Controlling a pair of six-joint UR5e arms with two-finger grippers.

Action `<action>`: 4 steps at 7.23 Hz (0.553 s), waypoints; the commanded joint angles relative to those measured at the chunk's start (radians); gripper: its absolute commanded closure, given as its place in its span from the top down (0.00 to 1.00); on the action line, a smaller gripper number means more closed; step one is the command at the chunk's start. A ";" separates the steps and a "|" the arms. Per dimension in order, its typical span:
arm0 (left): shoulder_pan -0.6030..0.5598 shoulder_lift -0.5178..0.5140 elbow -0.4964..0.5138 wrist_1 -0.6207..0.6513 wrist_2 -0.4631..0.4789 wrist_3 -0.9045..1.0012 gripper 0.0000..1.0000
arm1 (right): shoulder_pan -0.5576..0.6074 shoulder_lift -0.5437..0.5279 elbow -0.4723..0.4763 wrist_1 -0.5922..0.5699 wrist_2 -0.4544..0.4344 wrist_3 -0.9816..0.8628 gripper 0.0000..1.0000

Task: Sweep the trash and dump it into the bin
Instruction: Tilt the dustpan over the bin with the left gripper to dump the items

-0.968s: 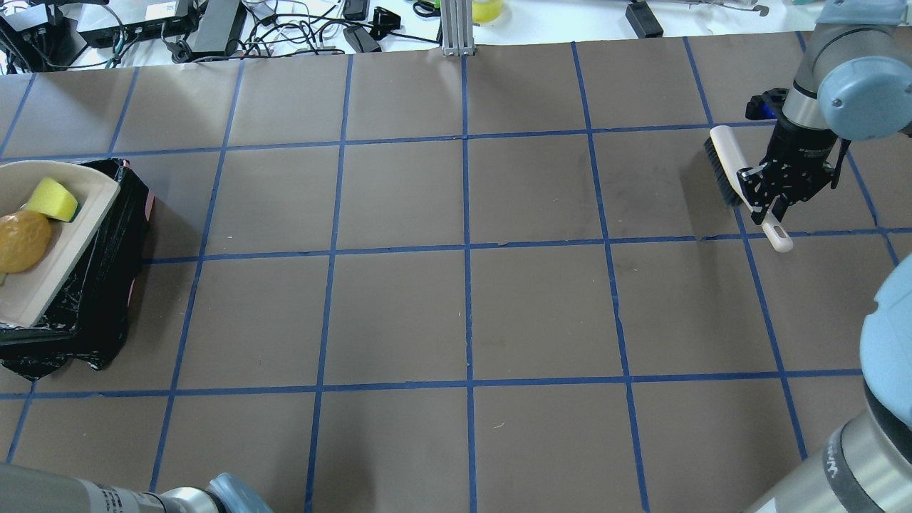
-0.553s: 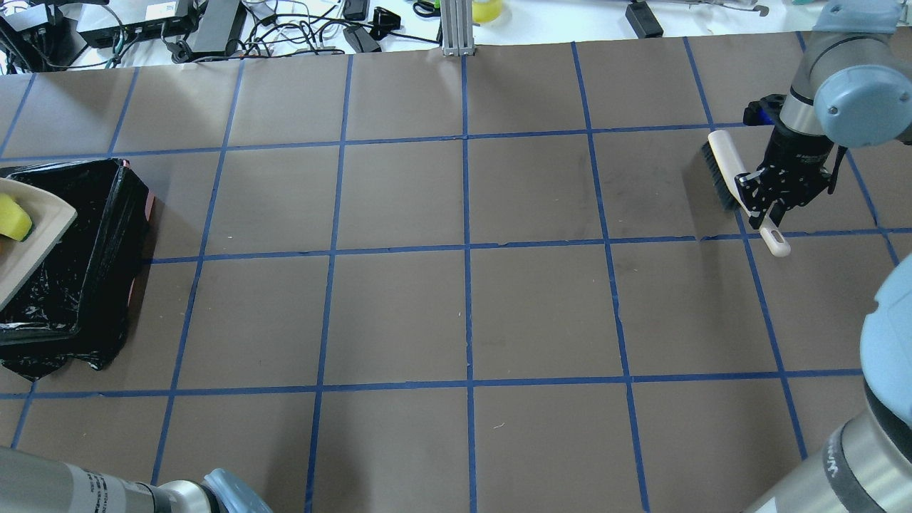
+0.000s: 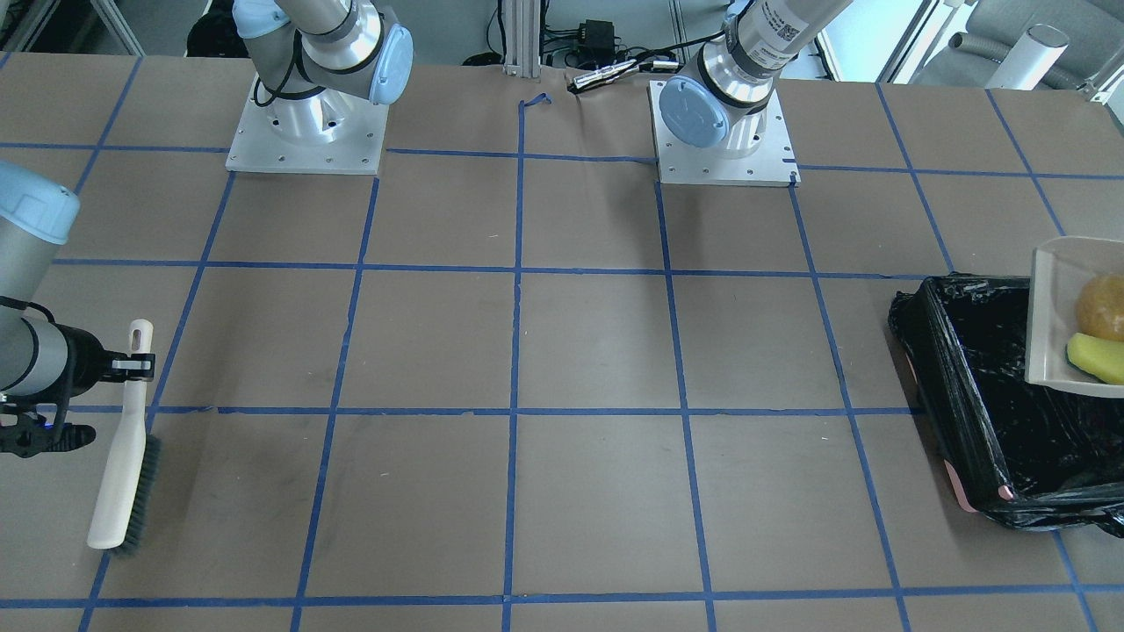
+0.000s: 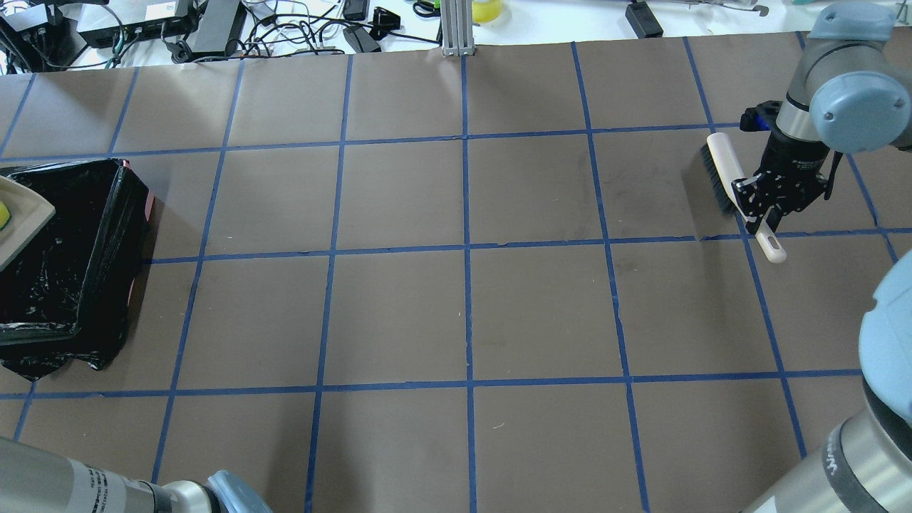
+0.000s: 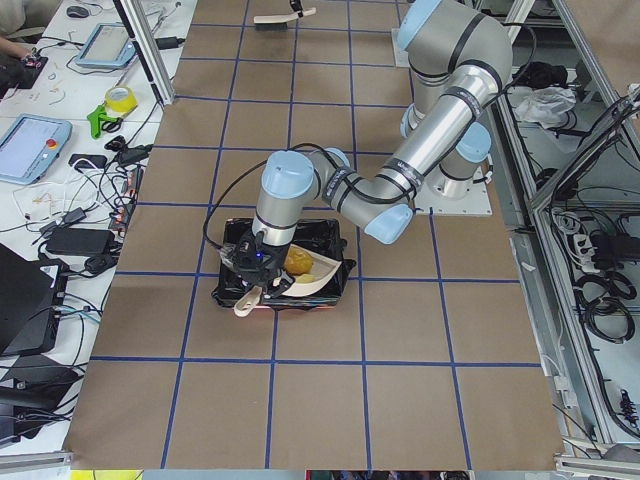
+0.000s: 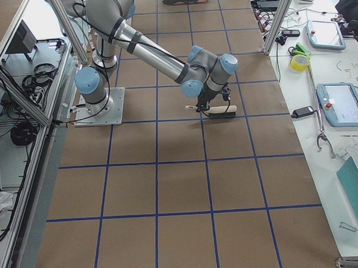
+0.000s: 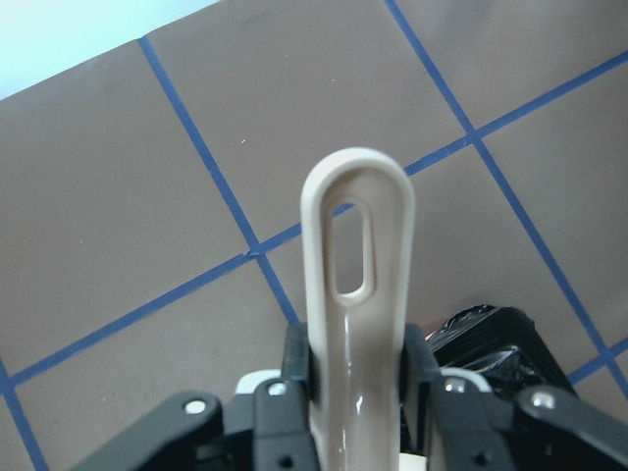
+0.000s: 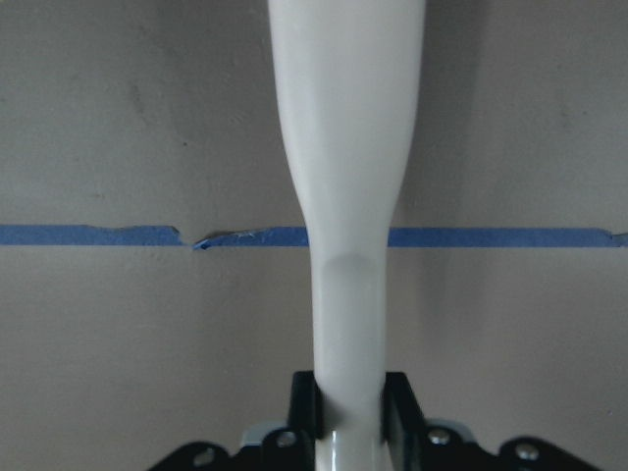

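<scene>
At left, the left pincer [image 7: 358,365] clamps the handle of the stiff dustpan [image 3: 1049,307] over the black-lined bin [image 4: 107,228], its light trash [image 5: 296,262], a glossy amber blob [image 3: 1103,307] and soft yellow sponge [image 3: 1098,358], likely to slide off readily; far right, the right pincer [image 4: 761,212] grips the brush [image 4: 718,167] by its handle.

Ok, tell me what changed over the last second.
The dustpan, held by the left fingers, slid toward the overhead view's left edge, uncovering most of the bin; only its corner shows there now. The brush drifted slightly nearer the robot. Unchanged: the bin's position, the right fingers clamped on the brush handle, and the sponge and orange lump on the dustpan.
</scene>
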 commanded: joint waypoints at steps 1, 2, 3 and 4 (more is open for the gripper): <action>-0.090 0.010 -0.008 0.056 0.135 0.022 0.00 | 0.000 0.001 0.010 -0.003 0.002 -0.003 0.22; -0.106 0.016 -0.031 0.111 0.142 0.036 0.00 | 0.000 0.001 0.015 -0.005 0.002 -0.001 0.24; -0.109 0.015 -0.066 0.194 0.144 0.073 0.00 | 0.000 0.003 0.015 -0.008 0.005 -0.001 0.29; -0.107 0.013 -0.093 0.246 0.142 0.126 0.00 | 0.000 0.006 0.015 -0.017 0.002 -0.004 0.40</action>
